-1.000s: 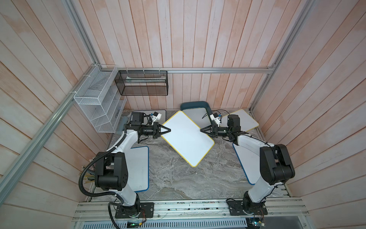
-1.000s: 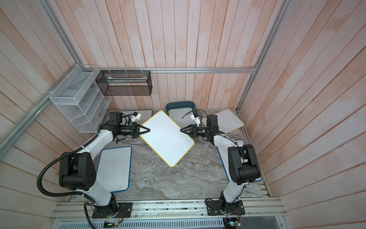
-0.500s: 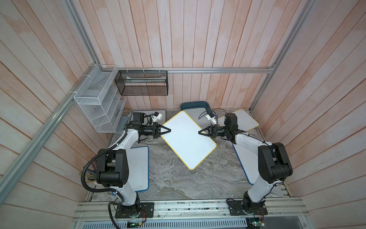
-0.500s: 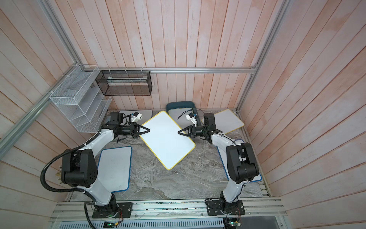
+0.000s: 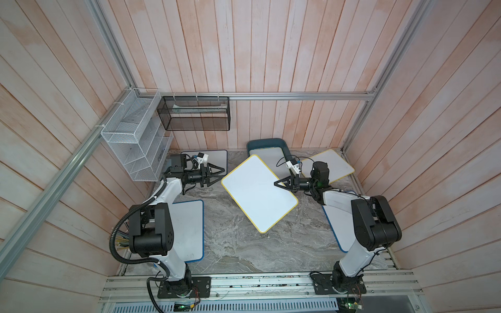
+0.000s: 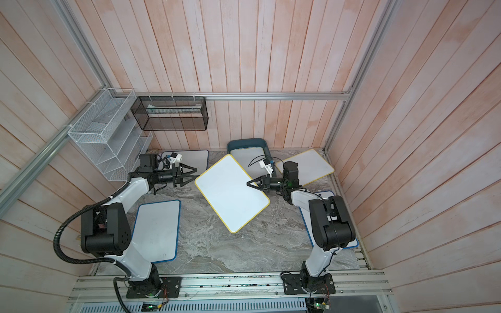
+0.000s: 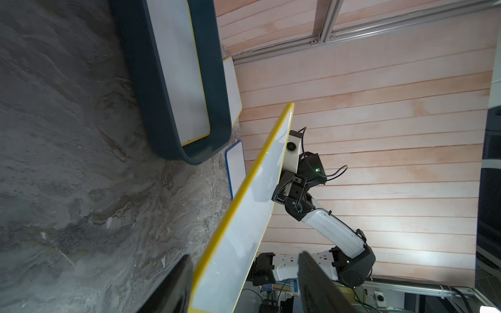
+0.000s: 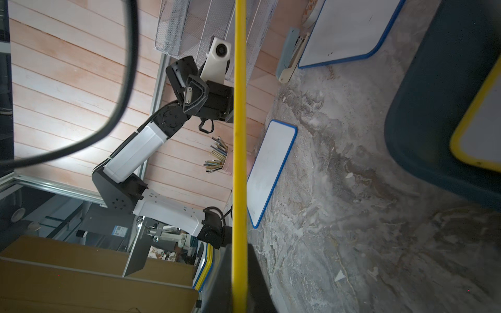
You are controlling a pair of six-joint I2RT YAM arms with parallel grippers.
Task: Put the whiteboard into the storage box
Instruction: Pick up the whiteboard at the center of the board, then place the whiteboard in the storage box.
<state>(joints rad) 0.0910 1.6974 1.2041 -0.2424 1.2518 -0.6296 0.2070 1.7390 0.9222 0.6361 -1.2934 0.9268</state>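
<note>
Robot lab cell, plank walls [image 5: 244,54], aluminium rails [image 5: 298,95], 2 bench-mounted arms [image 5: 151,230]

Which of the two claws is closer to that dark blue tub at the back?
Right. The right gripper, shut on the yellow-edged whiteboard, sits just in front of the storage box; the left gripper, open, is farther off at the whiteboard's opposite corner.

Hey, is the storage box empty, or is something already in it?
Not empty. A yellow-edged whiteboard lies flat inside the storage box, seen in the left wrist view.
</note>
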